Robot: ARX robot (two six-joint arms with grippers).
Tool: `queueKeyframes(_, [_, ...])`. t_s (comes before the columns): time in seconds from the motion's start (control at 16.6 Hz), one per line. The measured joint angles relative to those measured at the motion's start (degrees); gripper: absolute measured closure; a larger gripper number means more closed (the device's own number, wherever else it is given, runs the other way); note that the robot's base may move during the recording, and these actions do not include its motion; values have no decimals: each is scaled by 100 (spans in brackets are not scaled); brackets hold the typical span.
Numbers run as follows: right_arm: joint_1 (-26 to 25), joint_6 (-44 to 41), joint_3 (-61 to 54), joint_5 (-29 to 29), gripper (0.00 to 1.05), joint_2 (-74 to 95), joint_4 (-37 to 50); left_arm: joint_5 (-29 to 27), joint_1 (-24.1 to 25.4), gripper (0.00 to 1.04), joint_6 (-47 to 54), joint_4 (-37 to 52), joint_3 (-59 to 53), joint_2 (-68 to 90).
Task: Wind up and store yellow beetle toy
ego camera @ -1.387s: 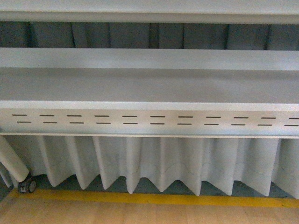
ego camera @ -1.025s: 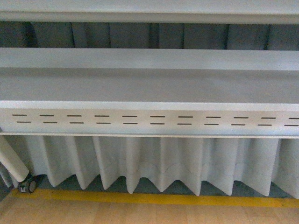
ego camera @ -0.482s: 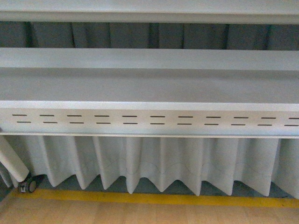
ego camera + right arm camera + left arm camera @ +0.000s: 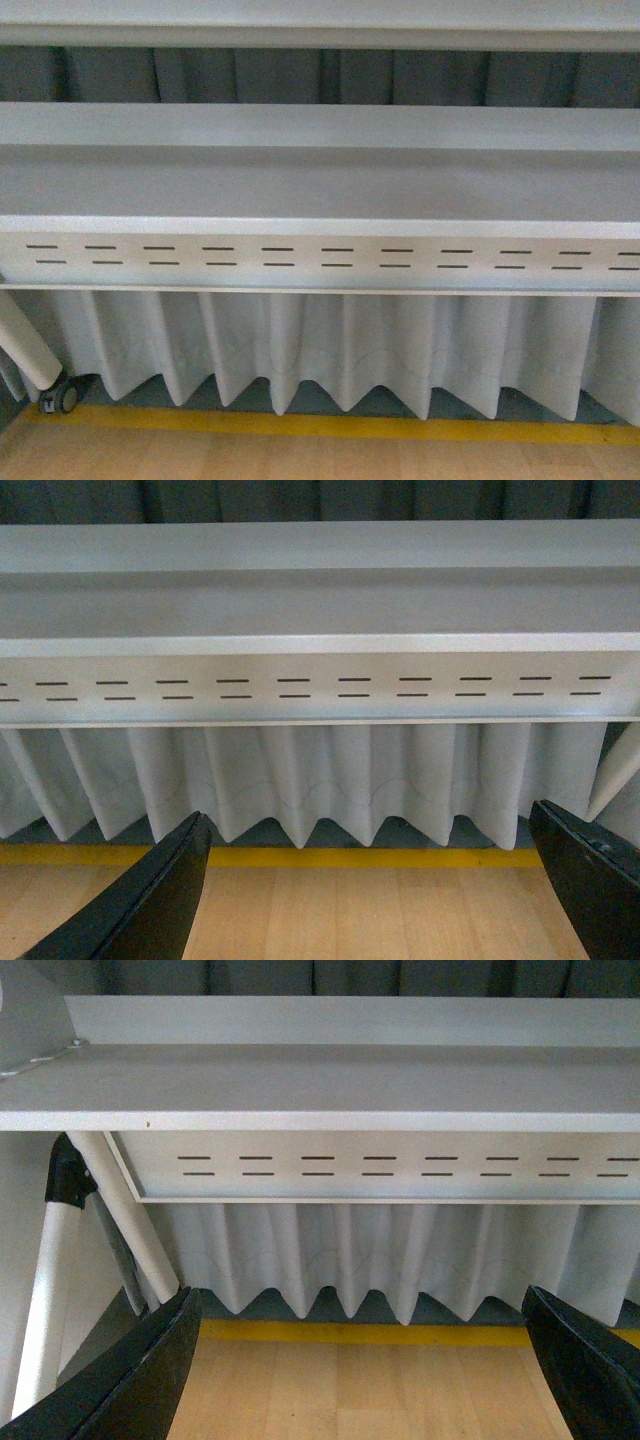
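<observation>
Front view: a white shelf (image 4: 320, 185) with a slotted front edge spans the frame above a pleated curtain (image 4: 340, 340), a yellow floor line (image 4: 320, 427) and a caster (image 4: 62, 398), all unchanged from 0.5 s ago.
Left wrist view: the left gripper (image 4: 360, 1295) is spread wide and released, beside a white frame leg (image 4: 125, 1215).
Right wrist view: the right gripper (image 4: 370, 812) is spread wide and released over open wood floor (image 4: 370, 910).
I cannot tell where the yellow beetle toy is.
</observation>
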Motion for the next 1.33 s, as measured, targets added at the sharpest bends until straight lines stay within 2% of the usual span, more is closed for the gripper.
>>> queueKeyframes(1.33, [0,-2,0,-2,7,4,-4,0,0,7,0,-2,0,0])
